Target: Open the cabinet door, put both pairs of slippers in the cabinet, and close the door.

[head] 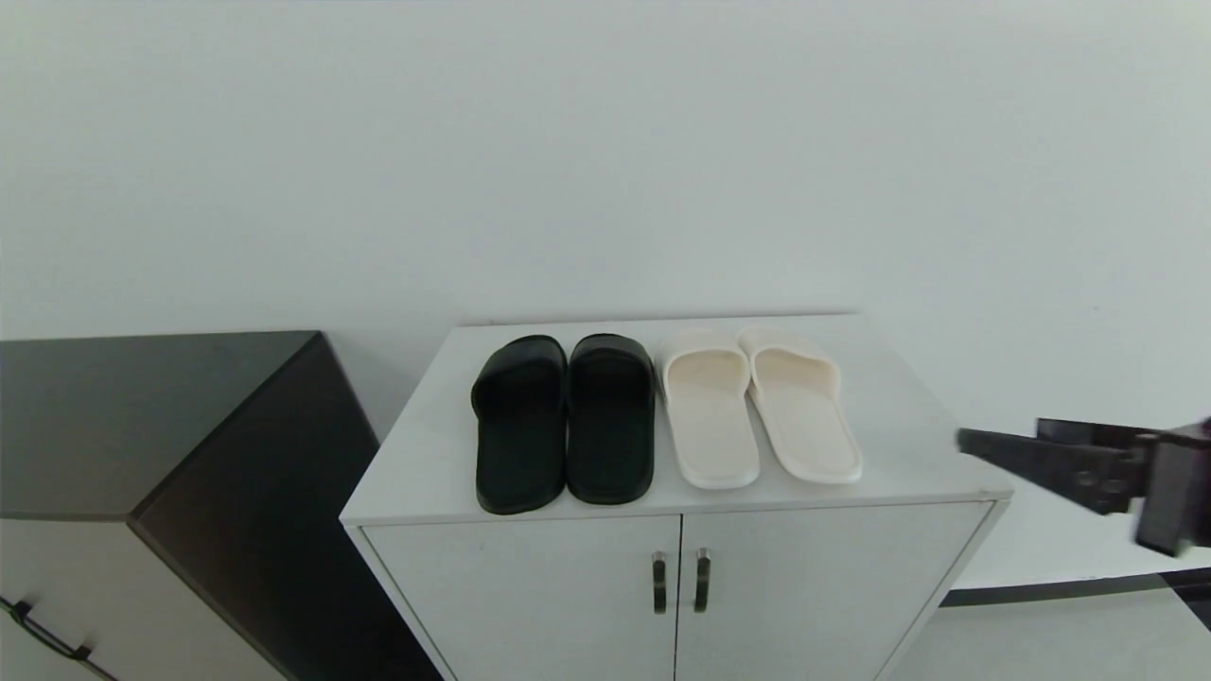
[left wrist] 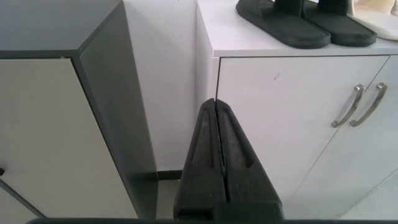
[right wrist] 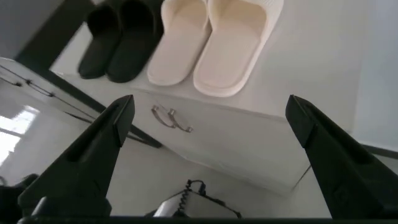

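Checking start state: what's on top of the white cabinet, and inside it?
On top: a black slipper pair and a cream pair, side by side. Both doors are shut, so the inside is hidden.

R gripper (right wrist: 211,104) jaws wide apart, cabinet (right wrist: 249,149) seen between them. Black slippers (right wrist: 118,40) & cream slippers (right wrist: 214,43) side by side on cabinet top. Cabinet shut, twin handles (right wrist: 171,118) close together.

Black slippers (head: 605,426) up top, plain and matte; cream slippers (head: 710,416) next, no pattern; cabinet (head: 426,454) plain white, its handles (head: 701,579) brushed silver; neighbouring unit (head: 123,407) dark grey over a pale front; left gripper (left wrist: 215,106) black; right gripper (right wrist: 210,102) black too.
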Motion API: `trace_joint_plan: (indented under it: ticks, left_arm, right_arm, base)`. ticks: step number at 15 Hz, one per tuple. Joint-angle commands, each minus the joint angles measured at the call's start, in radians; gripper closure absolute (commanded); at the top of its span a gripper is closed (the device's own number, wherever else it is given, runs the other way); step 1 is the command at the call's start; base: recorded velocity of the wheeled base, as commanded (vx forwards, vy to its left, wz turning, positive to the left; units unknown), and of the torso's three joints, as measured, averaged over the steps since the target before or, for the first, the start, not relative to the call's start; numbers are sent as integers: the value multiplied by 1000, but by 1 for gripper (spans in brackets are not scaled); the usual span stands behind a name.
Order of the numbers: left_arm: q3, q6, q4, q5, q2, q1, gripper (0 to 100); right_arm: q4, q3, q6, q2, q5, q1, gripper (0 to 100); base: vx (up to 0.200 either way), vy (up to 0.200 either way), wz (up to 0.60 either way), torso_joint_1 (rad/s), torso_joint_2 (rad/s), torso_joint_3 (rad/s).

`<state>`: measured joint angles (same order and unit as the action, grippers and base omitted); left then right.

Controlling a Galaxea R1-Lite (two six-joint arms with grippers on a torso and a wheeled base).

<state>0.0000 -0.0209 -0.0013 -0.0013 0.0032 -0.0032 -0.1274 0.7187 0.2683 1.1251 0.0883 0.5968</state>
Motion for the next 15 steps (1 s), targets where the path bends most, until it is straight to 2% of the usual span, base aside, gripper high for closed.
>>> trace_joint_plan:
  ticks: [1, 3, 7, 9, 15]
  left_arm:
    - [0, -1, 0, 0, 1, 0, 100]
    - [0, -1, 0, 0, 0, 0, 100]
    - [0, 1, 1, -5, 1, 0, 100]
    - [0, 1, 1, -3, 1, 0, 100]
    - [0, 1, 1, -3, 1, 0, 100]
  right_arm:
    - [-58, 79, 3, 236, 142, 121, 0]
    - [-100, 131, 5, 329, 214, 159, 0]
    - [-195, 206, 14, 507, 314, 173, 0]
    - [-253, 257, 9, 584, 427, 172, 0]
    - [-273, 338, 15, 702, 447, 172, 0]
  base:
    - [0, 0, 0, 0, 0, 0]
    - [0, 0, 0, 0, 0, 0]
    - [0, 0, 0, 0, 0, 0]
    - [0, 0, 0, 0, 0, 0]
    - [0, 0, 0, 0, 0, 0]
